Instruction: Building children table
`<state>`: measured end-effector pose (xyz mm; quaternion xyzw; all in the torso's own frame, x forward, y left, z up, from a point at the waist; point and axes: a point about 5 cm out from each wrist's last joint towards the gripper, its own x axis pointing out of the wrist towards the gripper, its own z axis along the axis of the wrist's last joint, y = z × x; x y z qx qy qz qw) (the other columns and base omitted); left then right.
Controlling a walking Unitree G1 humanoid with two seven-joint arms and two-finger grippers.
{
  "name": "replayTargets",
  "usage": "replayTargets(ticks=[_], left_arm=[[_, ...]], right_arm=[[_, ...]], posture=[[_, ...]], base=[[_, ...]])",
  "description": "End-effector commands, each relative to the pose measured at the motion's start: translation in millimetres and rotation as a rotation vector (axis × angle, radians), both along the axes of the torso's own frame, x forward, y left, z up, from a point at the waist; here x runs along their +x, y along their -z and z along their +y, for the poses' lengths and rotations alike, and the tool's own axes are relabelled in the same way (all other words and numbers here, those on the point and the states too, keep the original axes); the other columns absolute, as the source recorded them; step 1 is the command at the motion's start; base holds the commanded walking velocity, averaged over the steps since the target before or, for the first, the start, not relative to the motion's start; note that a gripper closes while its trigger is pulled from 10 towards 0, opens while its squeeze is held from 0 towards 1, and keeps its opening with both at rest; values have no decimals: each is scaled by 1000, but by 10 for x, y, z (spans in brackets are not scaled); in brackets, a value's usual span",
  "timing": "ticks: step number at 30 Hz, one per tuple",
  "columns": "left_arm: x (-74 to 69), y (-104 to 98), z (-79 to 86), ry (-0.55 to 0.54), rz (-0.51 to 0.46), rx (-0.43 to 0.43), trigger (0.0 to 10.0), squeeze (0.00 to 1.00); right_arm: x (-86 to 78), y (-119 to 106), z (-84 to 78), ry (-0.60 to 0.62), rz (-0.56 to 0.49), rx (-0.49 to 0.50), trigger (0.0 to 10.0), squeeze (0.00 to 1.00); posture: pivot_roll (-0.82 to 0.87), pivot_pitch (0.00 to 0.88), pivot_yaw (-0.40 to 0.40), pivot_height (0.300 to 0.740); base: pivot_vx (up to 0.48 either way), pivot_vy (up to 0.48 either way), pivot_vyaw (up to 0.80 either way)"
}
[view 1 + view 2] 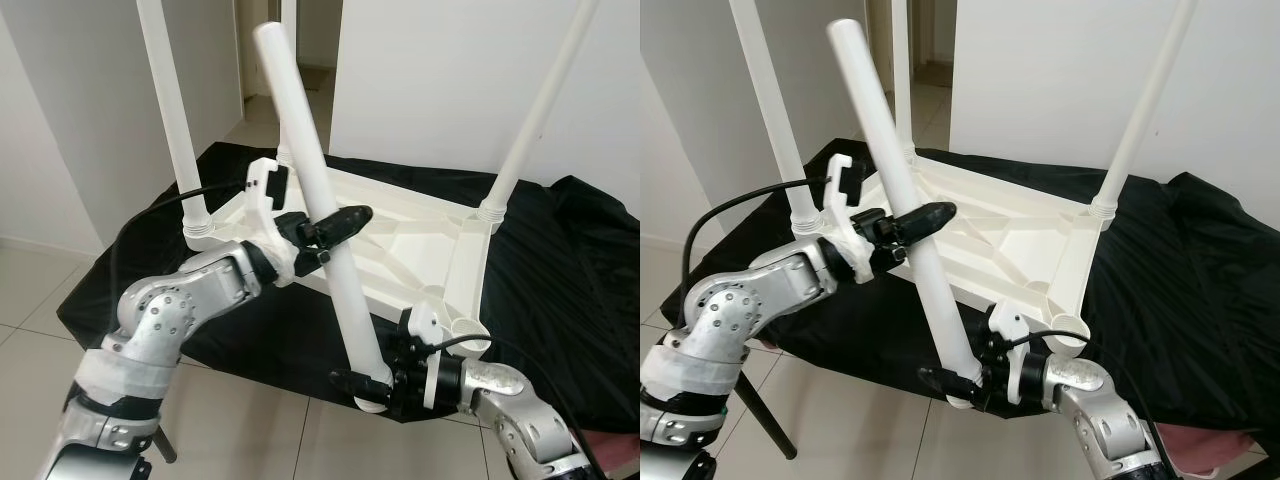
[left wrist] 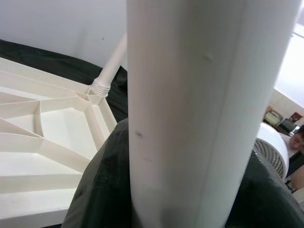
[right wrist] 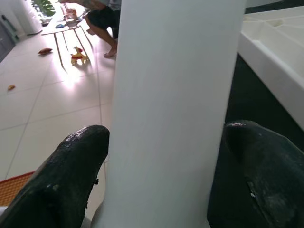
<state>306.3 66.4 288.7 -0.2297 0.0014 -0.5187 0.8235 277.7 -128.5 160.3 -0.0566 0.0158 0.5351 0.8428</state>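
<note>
A loose white leg [image 1: 318, 200] leans tilted over the upturned tabletop [image 1: 400, 240]. The left gripper [image 1: 325, 232] is clamped on its middle, the right gripper [image 1: 368, 385] open around its lower end, seemingly just beside the empty corner socket [image 1: 468, 335]. Black cloth [image 1: 560, 290] lies beneath.

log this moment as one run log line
stage: fourth leg not yet fitted | left tool: shut on loose leg mid-shaft | right tool: open around its lower end | tabletop: upside down on black cloth, near corner socket empty
</note>
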Motion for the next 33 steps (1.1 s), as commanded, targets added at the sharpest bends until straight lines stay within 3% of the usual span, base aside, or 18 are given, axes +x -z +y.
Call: replayTargets(ticks=[1,6,7,11,12,17,19,20,25,33], left_arm=[[-75,-77,-39,146,-75,-31,10000,0],[70,-270,-54,41,-48,91,10000,0],[113,-310,-50,5,-46,116,10000,0],[173,-345,-49,-49,-46,158,10000,0],[211,-362,-59,-105,-83,195,10000,0],[220,-364,-65,-124,-103,210,10000,0],[228,-370,-90,-156,-134,225,10000,0],[240,-418,-175,-225,-178,225,10000,0],[261,-459,-252,-272,-213,249,10000,0],[275,-595,-414,-295,-233,195,10000,0]], right_arm=[[13,-19,-27,19,-9,-2,10000,1000],[152,-288,57,108,-67,124,10000,1000],[204,-346,85,145,-96,136,10000,0],[294,-413,137,208,-137,131,10000,0],[395,-440,185,290,-175,111,10000,0],[436,-443,207,325,-184,103,10000,0],[474,-455,265,357,-193,110,10000,0],[547,-454,399,445,-194,118,10000,0],[587,-446,448,511,-208,104,10000,0],[685,-519,506,704,-258,131,10000,0]], posture=[[-15,45,-11,740],[-11,58,-4,740],[-8,62,-2,740],[0,66,-2,740],[6,70,-2,740],[6,70,-2,740],[20,74,-10,740],[32,73,-13,740],[37,76,-16,740],[24,78,-8,740]], base=[[0,0,0],[0,0,0],[0,0,0],[0,0,0],[0,0,0],[0,0,0],[0,0,0],[0,0,0],[0,0,0],[0,0,0]])
